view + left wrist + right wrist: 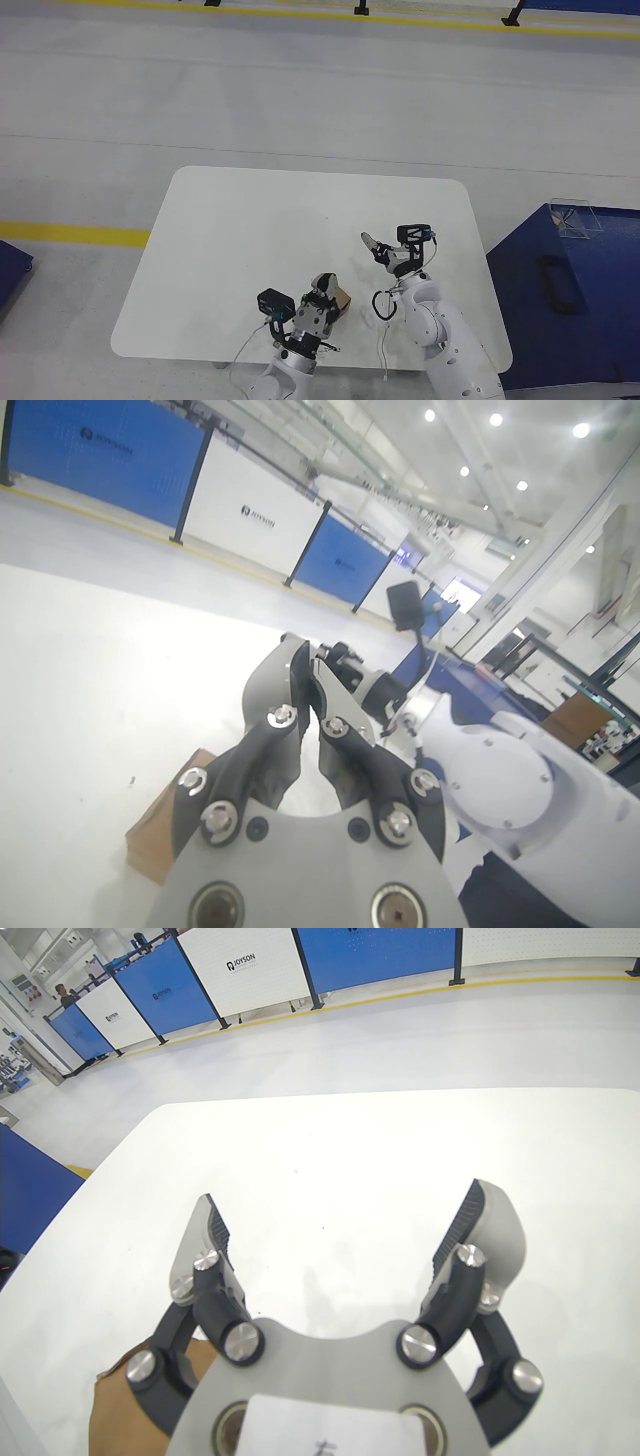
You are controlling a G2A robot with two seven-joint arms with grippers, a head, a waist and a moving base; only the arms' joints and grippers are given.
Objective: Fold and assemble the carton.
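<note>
Jaws first: the left gripper (pixel 304 670) has its two fingers clenched tip to tip, the ribbed pads (pixel 299 680) meeting each other. The right gripper (pixel 345 1208) is released, with its fingers spread wide over bare tabletop.

From where I stand, both arms sit at the near edge of the white table (pixel 300 215), in the lower middle of the top view. The left gripper (pixel 322 290) is lower and more to the left. The right gripper (pixel 375 246) sits higher and to the right, well apart from it, with its fingers pointing toward the upper left of the frame.

The carton (pixel 342 298), plain brown cardboard, lies on the table close to the near edge, just beside the left gripper and partly under it. I cannot tell whether the gripper touches it. In the left wrist view the carton (pixel 160 825) lies low under the closed fingers, one corner showing. In the right wrist view the carton (pixel 125 1403) is a brown patch beneath the gripper's base, not between the fingers.

At the right edge of the top view stands a blue cabinet (pixel 560 300) with a clear box (pixel 575 216) on it.
</note>
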